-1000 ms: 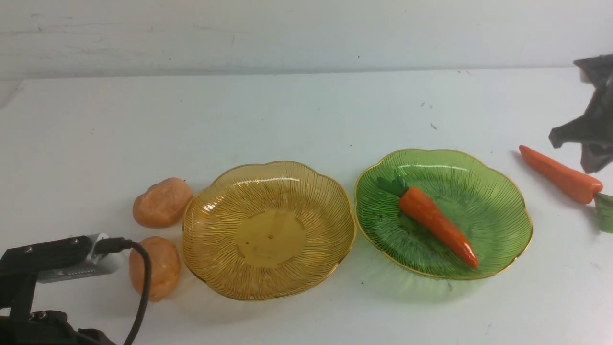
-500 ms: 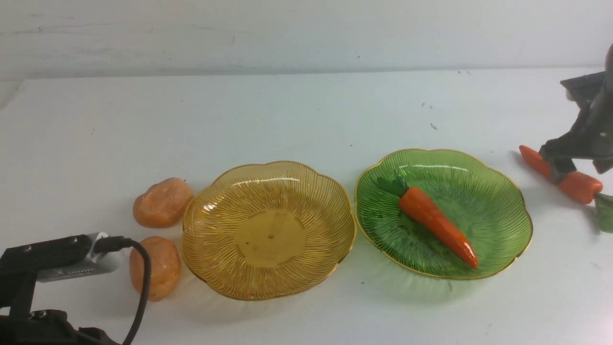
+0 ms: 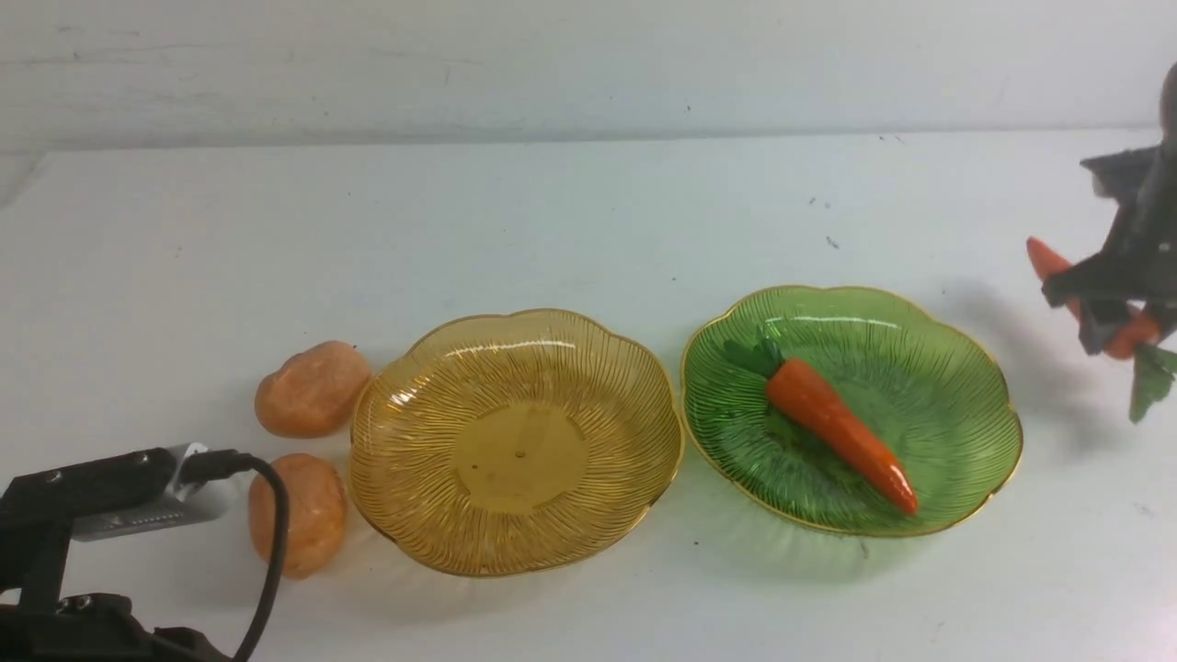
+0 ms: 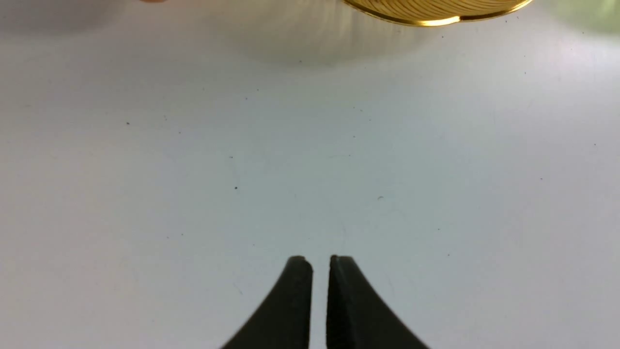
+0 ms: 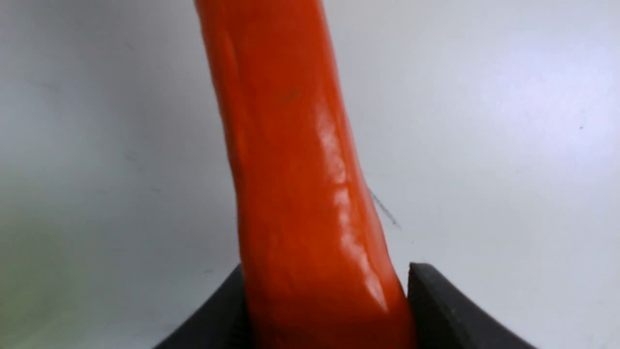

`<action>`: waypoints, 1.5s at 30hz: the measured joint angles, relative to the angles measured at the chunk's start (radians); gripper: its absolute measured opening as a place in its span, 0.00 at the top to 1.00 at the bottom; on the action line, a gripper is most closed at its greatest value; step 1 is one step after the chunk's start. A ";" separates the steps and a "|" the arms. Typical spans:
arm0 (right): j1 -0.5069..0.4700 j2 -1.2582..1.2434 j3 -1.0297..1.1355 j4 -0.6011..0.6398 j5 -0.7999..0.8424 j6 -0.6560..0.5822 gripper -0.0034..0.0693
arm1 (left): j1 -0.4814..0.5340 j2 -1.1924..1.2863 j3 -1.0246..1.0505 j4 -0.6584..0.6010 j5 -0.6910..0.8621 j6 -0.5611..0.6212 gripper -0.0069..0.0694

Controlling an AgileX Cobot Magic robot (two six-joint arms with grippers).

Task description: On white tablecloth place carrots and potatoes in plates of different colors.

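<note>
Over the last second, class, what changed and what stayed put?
The right gripper dropped onto the glossy orange-red carrot beside the green scalloped plate, closed on it and lifted it off the white tablecloth. The left gripper, two lumpy pale-orange potatoes, amber scalloped plate and plated carrot stayed put.

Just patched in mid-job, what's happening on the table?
The right arm has its jaws clamped on a glossy orange toy carrot, clear of the white tablecloth beside the green scalloped plastic plate, where another carrot lies. The amber scalloped plate is empty; two lumpy pale-orange potatoes sit on the cloth at its left. The left arm holds nothing, jaws shut.
</note>
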 joint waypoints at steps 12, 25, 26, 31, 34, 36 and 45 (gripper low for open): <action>0.152 -0.400 0.362 0.348 0.020 -0.041 0.47 | 0.000 0.000 0.000 0.010 -0.031 -0.009 0.79; 0.375 -0.289 0.418 0.122 -0.068 0.001 0.16 | 0.000 0.004 -0.034 0.037 0.010 0.000 0.38; 0.375 -0.289 0.386 0.100 -0.030 0.003 0.12 | 0.000 0.011 -0.079 0.053 0.038 0.004 0.36; 0.375 -0.348 0.320 0.066 0.007 0.028 0.20 | 0.000 0.084 -0.362 0.209 0.185 -0.018 0.30; 0.375 -0.442 0.331 0.078 0.010 0.041 0.46 | 0.000 0.134 -0.430 0.301 0.196 -0.088 0.29; 0.375 -0.537 0.366 0.113 0.011 0.053 0.68 | 0.000 0.187 -0.427 0.335 0.187 -0.139 0.29; 0.375 -0.862 0.597 0.259 0.029 0.036 0.97 | 0.000 0.374 -0.415 0.335 0.023 -0.172 0.29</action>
